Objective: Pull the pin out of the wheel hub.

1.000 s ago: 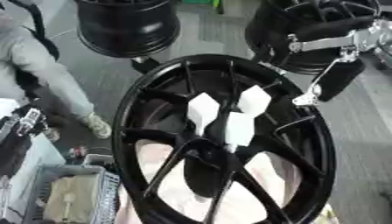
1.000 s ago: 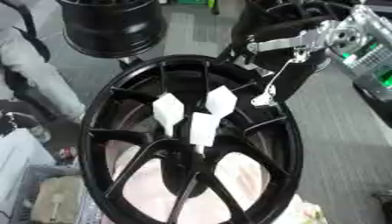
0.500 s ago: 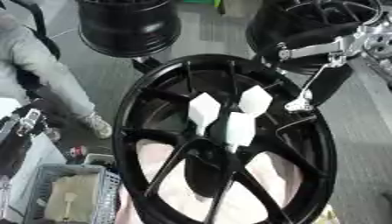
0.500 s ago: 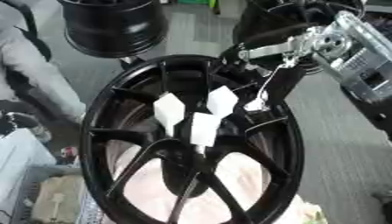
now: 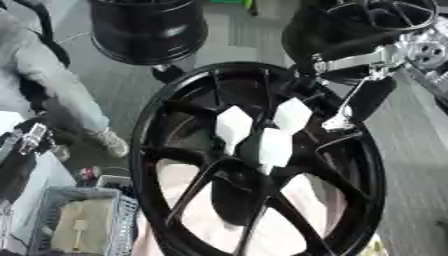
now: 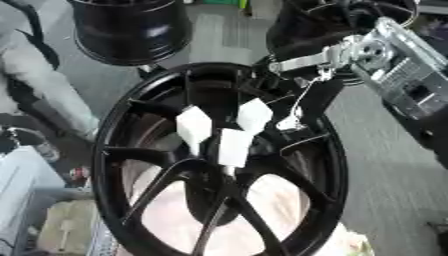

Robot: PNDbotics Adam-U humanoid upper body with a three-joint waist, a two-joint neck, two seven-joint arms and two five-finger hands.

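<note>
A large black wheel hub (image 5: 360,165) stands tilted in the middle of the view. Three white pins sit at its centre: one on the left (image 5: 234,125), one on the right (image 5: 293,115) and one lower down (image 5: 275,146). My right hand (image 5: 369,94) comes in from the upper right on a silver wrist (image 6: 376,50). Its fingers are spread wide, one pointing left and one down over the rim, and a thin fingertip (image 5: 337,122) ends just right of the right pin, holding nothing. A black and silver shape at the left edge (image 5: 24,150) may be my left hand.
Two more black wheels stand behind, one at upper left (image 5: 149,27) and one at upper right (image 5: 367,20). A person in grey (image 5: 44,75) stands at the left. A grey basket (image 5: 79,230) with a pale cloth sits at lower left.
My right hand's fingertip has crept slightly down and left toward the white pins. The pins and the wheel hub have not moved.
</note>
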